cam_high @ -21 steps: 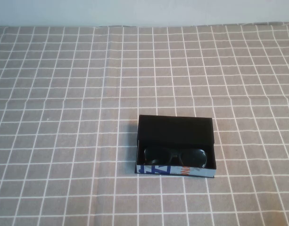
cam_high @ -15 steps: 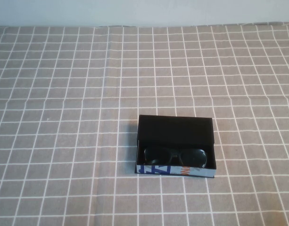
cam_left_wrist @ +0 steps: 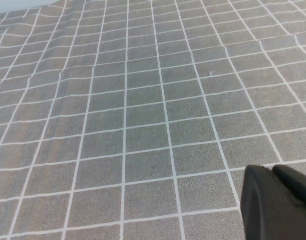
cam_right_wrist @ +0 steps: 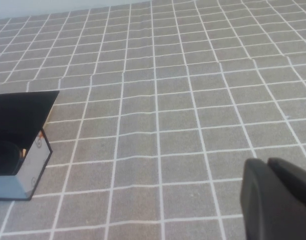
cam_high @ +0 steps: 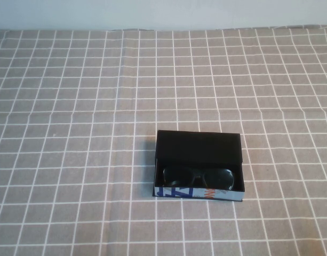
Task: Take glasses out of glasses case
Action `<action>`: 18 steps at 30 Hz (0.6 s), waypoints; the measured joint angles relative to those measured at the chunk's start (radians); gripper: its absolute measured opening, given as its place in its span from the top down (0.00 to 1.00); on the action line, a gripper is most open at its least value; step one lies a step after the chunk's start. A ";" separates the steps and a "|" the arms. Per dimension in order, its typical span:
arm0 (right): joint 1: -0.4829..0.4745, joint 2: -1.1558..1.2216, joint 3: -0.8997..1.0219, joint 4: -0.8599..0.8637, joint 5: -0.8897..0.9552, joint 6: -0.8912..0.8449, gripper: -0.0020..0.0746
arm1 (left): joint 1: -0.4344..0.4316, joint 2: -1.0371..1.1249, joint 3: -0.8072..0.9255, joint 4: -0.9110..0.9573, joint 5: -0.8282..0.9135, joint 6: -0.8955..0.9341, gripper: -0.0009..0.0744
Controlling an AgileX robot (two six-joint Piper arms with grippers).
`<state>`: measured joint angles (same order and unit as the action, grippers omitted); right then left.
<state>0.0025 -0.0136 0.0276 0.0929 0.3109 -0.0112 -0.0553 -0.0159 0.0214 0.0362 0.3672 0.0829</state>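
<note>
The glasses case [cam_high: 199, 147] lies open on the checked cloth, right of centre and near the front, its flap lid folded back. Its light blue printed front side [cam_high: 198, 194] faces me. The black glasses [cam_high: 198, 177] lie inside it, lenses along the front wall. The case's end also shows in the right wrist view [cam_right_wrist: 23, 117]. Neither gripper shows in the high view. My left gripper [cam_left_wrist: 273, 175] hovers over bare cloth, fingers together and empty. My right gripper [cam_right_wrist: 268, 167] hovers over cloth to the right of the case, fingers together and empty.
A grey cloth with white grid lines [cam_high: 99, 106] covers the whole table, with slight creases. A pale wall [cam_high: 163, 13] runs along the far edge.
</note>
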 joint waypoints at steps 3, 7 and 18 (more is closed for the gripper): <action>0.000 0.000 0.000 0.006 0.000 0.000 1.00 | 0.000 0.000 0.000 0.000 0.000 0.000 0.99; 0.000 0.000 0.000 0.017 0.000 0.000 1.00 | 0.000 0.000 0.000 0.000 0.000 0.000 0.99; 0.000 0.000 -0.034 0.038 -0.002 0.000 1.00 | 0.000 0.000 0.000 0.000 0.000 0.000 0.99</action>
<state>0.0025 -0.0136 -0.0064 0.1308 0.3086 -0.0112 -0.0553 -0.0159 0.0214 0.0362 0.3672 0.0829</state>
